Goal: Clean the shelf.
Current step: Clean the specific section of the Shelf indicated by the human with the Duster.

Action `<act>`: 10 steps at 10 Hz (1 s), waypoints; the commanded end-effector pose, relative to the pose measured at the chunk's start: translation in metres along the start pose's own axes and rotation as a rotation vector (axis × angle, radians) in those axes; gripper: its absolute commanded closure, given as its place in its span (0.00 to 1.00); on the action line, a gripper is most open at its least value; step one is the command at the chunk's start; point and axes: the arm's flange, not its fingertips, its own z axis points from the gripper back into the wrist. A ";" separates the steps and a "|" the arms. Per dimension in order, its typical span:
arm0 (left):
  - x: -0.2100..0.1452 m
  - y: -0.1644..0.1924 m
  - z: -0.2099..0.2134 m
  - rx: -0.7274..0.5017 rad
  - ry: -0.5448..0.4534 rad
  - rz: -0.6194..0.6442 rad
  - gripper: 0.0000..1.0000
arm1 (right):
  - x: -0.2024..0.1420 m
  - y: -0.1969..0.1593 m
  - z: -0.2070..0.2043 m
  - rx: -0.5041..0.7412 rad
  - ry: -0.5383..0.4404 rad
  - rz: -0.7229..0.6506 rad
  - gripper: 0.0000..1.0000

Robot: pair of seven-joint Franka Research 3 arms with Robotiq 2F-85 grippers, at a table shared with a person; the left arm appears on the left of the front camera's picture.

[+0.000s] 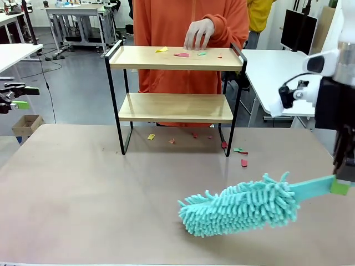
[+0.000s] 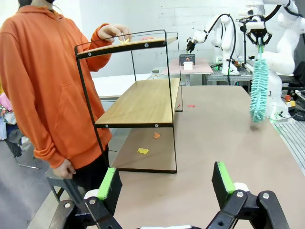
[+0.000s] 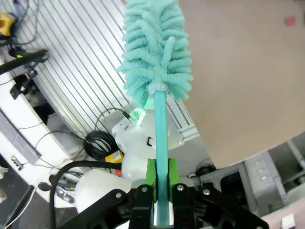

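The shelf [image 1: 176, 58] stands at the table's far middle, two wooden boards in a black frame. Coloured paper scraps [image 1: 181, 54] lie on its top board, where a person's hand [image 1: 198, 33] rests. My right gripper [image 1: 339, 187] is shut on the handle of a teal fluffy duster [image 1: 238, 205], whose head hangs low over the table, in front and right of the shelf. The right wrist view shows the handle [image 3: 161, 138] clamped between the green pads, the head [image 3: 155, 47] beyond. My left gripper [image 1: 22, 97] hovers open off the table's left edge; its pads [image 2: 108, 183] frame the shelf [image 2: 143, 100].
More scraps [image 1: 244, 163] lie on the brown table [image 1: 83, 194] under and right of the shelf. The person in an orange hoodie [image 1: 166, 22] stands right behind the shelf. White tables [image 1: 266, 66] stand at the back right and left.
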 end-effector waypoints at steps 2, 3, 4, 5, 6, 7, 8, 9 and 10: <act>0.003 -0.002 -0.001 -0.005 -0.007 -0.003 0.00 | 0.038 0.026 0.072 0.043 -0.171 -0.039 0.87; 0.003 -0.002 -0.001 -0.005 -0.007 -0.003 0.00 | 0.060 0.041 0.097 0.041 -0.220 -0.089 0.87; 0.003 -0.002 -0.001 -0.005 -0.007 -0.003 0.00 | 0.082 0.055 0.119 0.063 -0.217 -0.181 0.87; 0.003 -0.002 -0.001 -0.005 -0.007 -0.003 0.00 | 0.105 0.075 0.141 0.096 -0.308 -0.298 0.87; 0.003 -0.002 -0.001 -0.005 -0.007 -0.003 0.00 | 0.130 0.091 0.156 0.072 -0.351 -0.407 0.87; 0.003 -0.002 -0.001 -0.005 -0.007 -0.003 0.00 | 0.161 0.104 0.172 0.110 -0.412 -0.548 0.87; 0.003 -0.002 -0.001 -0.005 -0.007 -0.003 0.00 | 0.184 0.112 0.183 0.130 -0.485 -0.631 0.87; 0.003 -0.002 -0.001 -0.005 -0.007 -0.003 0.00 | 0.200 0.119 0.192 0.137 -0.550 -0.645 0.87; 0.003 -0.002 -0.001 -0.005 -0.007 -0.003 0.00 | 0.215 0.124 0.198 0.150 -0.644 -0.722 0.87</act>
